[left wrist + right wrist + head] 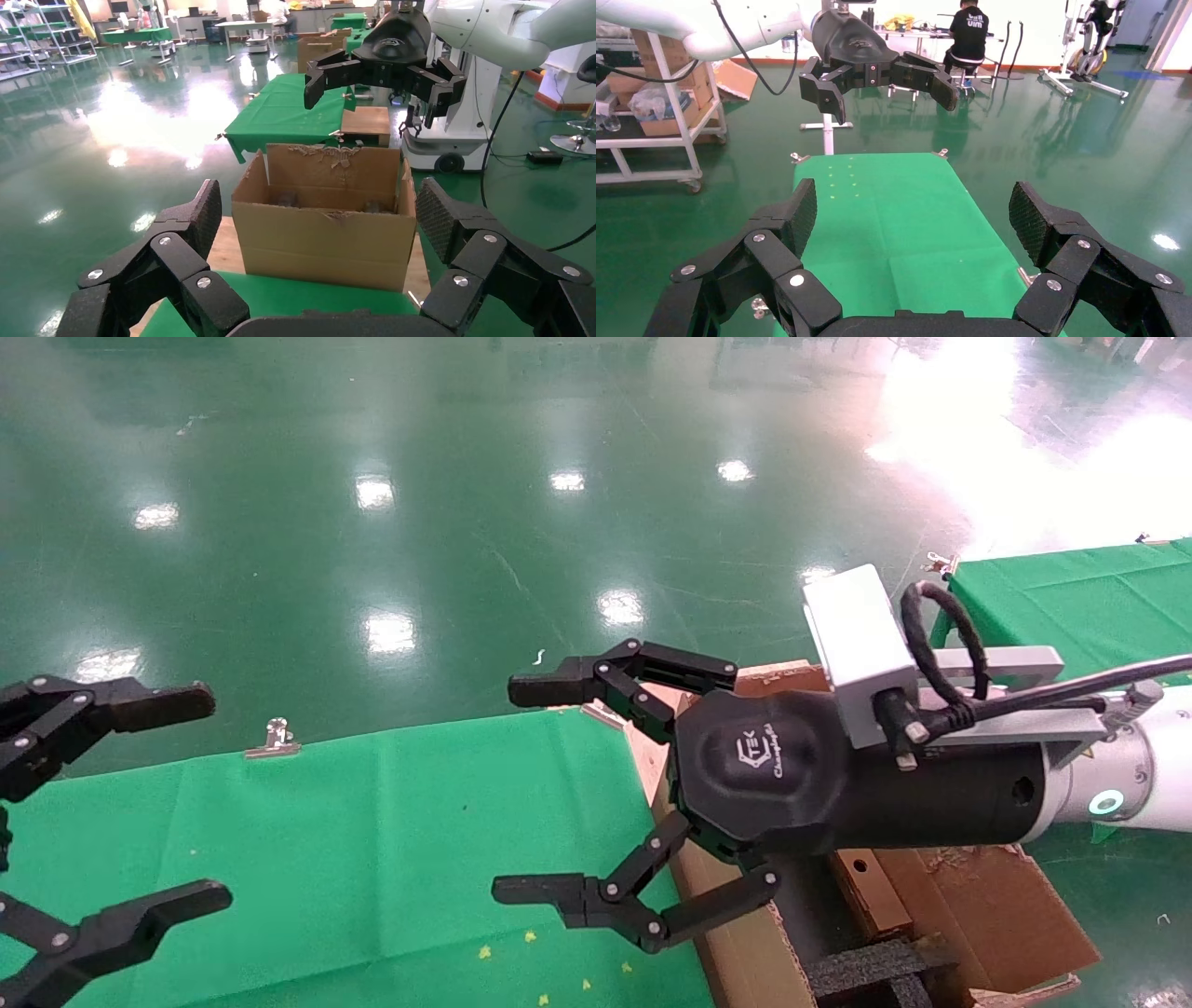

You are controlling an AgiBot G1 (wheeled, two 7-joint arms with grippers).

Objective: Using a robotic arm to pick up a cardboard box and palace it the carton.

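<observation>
So the white glossy robotic arm's (1141, 775) black right claw (521, 794) hangs wide open and empty over the edge of the green-clothed counter (372, 840), right beside the big brown corrugated carton (745, 943). The small flat brown cardboard box (871, 891) sits inside it. The black left claw (177, 803) hovers open too.

— What's your floor (372, 551) like?
— You've got glossy green (ceiling lights glare off it). Green cloth (891, 210) covers your table; metal shelves (42, 35) stand left, a seated person (968, 35) works behind.
</observation>
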